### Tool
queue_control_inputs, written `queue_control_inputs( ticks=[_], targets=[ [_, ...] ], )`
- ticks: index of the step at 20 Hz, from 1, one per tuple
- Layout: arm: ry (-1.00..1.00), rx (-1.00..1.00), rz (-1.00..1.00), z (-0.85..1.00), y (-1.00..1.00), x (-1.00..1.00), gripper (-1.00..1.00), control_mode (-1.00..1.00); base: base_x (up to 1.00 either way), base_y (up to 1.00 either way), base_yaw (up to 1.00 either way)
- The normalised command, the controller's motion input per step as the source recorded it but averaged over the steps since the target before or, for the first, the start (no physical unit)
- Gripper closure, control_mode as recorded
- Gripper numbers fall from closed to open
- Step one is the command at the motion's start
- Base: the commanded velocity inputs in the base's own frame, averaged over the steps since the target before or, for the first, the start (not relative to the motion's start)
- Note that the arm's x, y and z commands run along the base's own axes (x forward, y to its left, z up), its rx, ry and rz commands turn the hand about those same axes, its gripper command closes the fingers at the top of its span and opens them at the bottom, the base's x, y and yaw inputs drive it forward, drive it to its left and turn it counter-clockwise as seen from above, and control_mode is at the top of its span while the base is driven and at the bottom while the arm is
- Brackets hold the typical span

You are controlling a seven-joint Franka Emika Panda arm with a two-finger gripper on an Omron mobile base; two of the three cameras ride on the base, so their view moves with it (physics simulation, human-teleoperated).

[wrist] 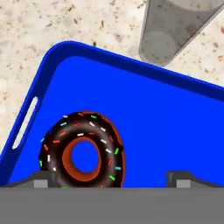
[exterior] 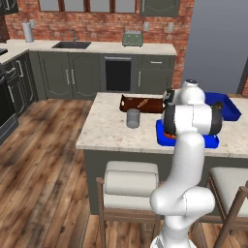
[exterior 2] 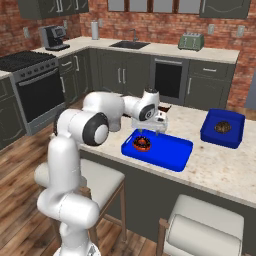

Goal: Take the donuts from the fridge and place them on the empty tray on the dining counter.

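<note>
Chocolate donut is sitting in the tray, gripper wide open and empty above it, so I'd guess fridge next for the pink one.

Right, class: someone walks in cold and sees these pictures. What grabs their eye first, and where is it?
First, the bright blue shallow plastic tray on the beige speckled stone island counter, with a chocolate-iced ring donut with coloured sprinkles lying near its corner. Right above it hangs the white arm's open pincer, holding nothing. A grey cylindrical cup stands just beyond the tray.
</note>
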Motion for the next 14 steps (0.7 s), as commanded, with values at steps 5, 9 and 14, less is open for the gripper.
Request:
queue_control_inputs(
  ticks=[5,9,14],
  targets=[
    [-0.39,0.0,-0.1,0.25,0.26,-1.0,-1.0,-1.0,0.0,0.0,0.0],
    [-0.18,-0.01,-0.16,0.63,0.54,-1.0,-1.0,-1.0,0.0,0.0,0.0],
    [0.02,-0.1,-0.12,0.97,0.43,-0.98,-1.0,-1.0,0.0,0.0,0.0]
  ],
)
